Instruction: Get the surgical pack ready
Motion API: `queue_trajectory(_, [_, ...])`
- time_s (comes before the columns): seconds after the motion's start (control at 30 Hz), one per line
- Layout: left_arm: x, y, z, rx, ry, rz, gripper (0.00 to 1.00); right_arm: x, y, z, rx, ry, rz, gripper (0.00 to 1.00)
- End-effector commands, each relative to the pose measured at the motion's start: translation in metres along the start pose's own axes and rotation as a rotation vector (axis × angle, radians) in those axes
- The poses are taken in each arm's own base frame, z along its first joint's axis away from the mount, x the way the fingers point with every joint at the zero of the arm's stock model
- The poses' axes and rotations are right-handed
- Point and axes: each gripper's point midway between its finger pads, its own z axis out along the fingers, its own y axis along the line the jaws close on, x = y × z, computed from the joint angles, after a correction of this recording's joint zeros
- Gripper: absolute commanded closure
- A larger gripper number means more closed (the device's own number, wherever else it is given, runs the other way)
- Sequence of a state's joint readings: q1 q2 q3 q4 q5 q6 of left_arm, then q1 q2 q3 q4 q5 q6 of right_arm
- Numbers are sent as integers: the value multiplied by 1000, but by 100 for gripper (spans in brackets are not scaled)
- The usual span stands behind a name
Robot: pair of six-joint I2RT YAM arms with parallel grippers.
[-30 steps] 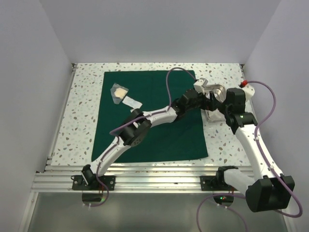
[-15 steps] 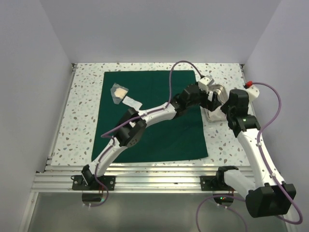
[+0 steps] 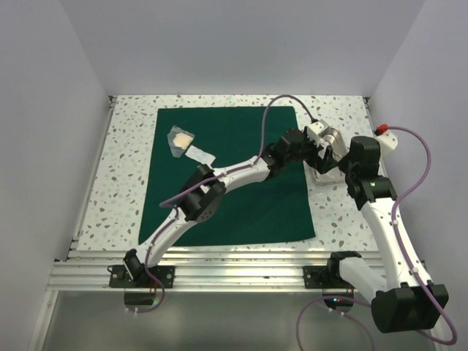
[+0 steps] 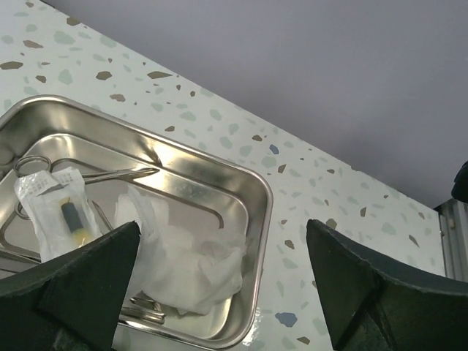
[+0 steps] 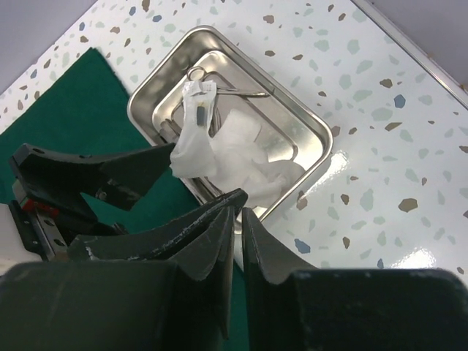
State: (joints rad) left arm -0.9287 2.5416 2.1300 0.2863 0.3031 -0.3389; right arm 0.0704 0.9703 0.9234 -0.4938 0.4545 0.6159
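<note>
Both grippers hover at the steel tray (image 4: 266, 196), just beside the dark green drape (image 3: 245, 212).
The left gripper (image 4: 223, 227) has its jaws spread wide; the right gripper (image 5: 238, 203) has them nearly pressed together, empty.

A: Any readable text, labels, numbers?
B: None. The clear packet (image 4: 55, 212) in the steel tray (image 4: 259, 197) might carry print, but it's too blurred to tell.
A: And the green drape (image 3: 219, 131)?
B: Nothing readable there. Next frame.

Left tool (image 4: 219, 292), right tool (image 5: 238, 208) crowd tray (image 5: 292, 139); drape (image 3: 241, 205) open.
</note>
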Motion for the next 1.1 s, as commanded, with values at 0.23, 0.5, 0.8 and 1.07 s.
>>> queue_trajectory(0.23, [2,-20,0,-7,37,396,0,-50,12,14,5,-37,75,78])
queue_trajectory(0.5, [-52,-32,-22,-94,-123,440,0,-61,15,23,-31,-10,116,79])
queue_trajectory(0.8, [-127,22,-129,-421,-202,432,0,-36,27,36,-116,63,91,79])
queue_trajectory(1.07, [-77,152,-274,-902,-30,122,1,10,73,45,-311,199,-35,72])
